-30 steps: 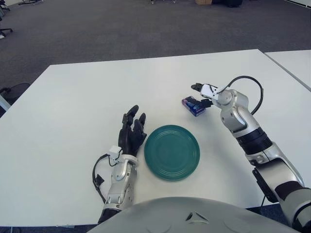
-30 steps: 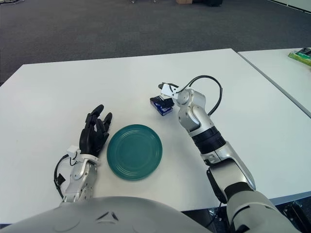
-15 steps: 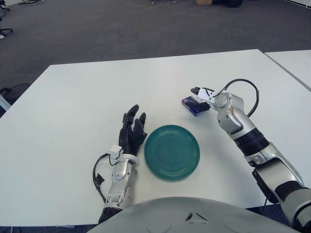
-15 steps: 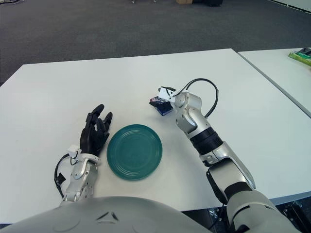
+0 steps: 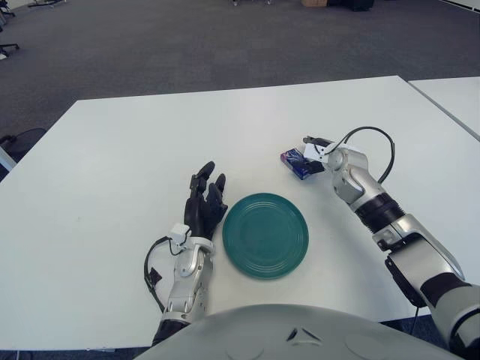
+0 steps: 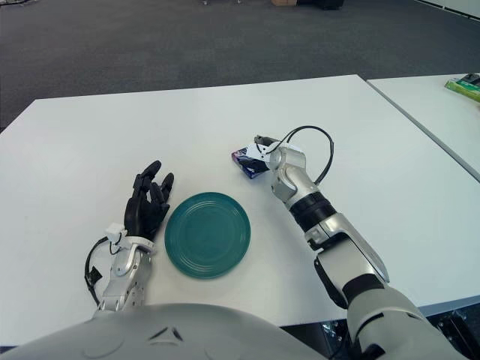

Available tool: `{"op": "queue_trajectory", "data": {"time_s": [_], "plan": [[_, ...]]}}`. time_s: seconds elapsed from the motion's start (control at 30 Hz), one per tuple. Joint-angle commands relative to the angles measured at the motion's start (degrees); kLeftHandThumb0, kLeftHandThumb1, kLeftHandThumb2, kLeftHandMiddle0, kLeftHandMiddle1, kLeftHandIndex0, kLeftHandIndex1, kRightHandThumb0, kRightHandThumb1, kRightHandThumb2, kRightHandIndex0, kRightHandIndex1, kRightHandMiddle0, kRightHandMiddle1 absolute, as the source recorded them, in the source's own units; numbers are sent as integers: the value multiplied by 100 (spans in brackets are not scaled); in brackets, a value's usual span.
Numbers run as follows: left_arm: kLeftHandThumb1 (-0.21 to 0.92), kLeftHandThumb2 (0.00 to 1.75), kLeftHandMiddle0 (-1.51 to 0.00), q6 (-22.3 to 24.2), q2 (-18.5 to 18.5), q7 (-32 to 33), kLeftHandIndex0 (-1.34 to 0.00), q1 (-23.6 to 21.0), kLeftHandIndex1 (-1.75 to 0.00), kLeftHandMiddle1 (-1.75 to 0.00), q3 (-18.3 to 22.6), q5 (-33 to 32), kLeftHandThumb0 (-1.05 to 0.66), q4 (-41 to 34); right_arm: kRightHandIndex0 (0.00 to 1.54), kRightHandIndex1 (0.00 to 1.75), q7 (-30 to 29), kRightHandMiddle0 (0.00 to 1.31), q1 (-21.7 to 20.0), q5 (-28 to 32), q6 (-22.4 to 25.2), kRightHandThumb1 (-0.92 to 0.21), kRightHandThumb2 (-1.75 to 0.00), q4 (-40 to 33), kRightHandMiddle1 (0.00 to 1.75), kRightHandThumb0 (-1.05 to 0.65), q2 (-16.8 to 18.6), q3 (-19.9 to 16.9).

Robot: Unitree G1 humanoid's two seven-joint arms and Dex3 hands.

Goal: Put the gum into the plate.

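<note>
Reaching right hand [image 5: 313,148] touches the small blue rectangular gum pack [image 5: 297,164], grip unclear; round teal plate [image 5: 265,235] lies nearer the robot.

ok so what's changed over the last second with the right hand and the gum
The right hand has come down from above the gum and now sits low against its far right end; whether it has a hold is not visible. The gum still lies on the table beyond the empty plate, in much the same spot. The left hand stays left of the plate, fingers open.
</note>
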Motion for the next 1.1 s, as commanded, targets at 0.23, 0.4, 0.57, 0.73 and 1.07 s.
{"op": "queue_trajectory", "data": {"time_s": [0.23, 0.4, 0.57, 0.73, 1.07], "plan": [[92, 87, -47, 141, -644, 122, -6, 181, -80, -1, -228, -7, -70, 166, 1, 0, -780, 3, -66, 41, -207, -92, -51, 535, 3, -104, 126, -190], [92, 86, -47, 135, -685, 143, -7, 149, -80, -1, -309, -3, -70, 207, 0, 0, -1156, 1, -76, 210, -295, -92, -50, 845, 3, -105, 236, -411], [92, 86, -47, 101, -713, 130, -7, 100, -80, -1, -370, -42, -70, 280, 0, 0, -1512, 1, -103, 274, -313, -92, -51, 1177, 3, -105, 428, -520], [92, 85, -47, 45, -725, 103, -7, 29, -80, -1, -408, -76, -71, 387, 0, 0, -1703, 1, 176, 151, -45, -92, -54, 804, 4, -104, 564, -481], [92, 86, -47, 26, -765, 56, -5, -149, -80, 0, -485, -178, -72, 606, 0, 0, -1106, 1, 863, -167, 612, -92, -53, -1131, 4, -103, 183, -370]]}}
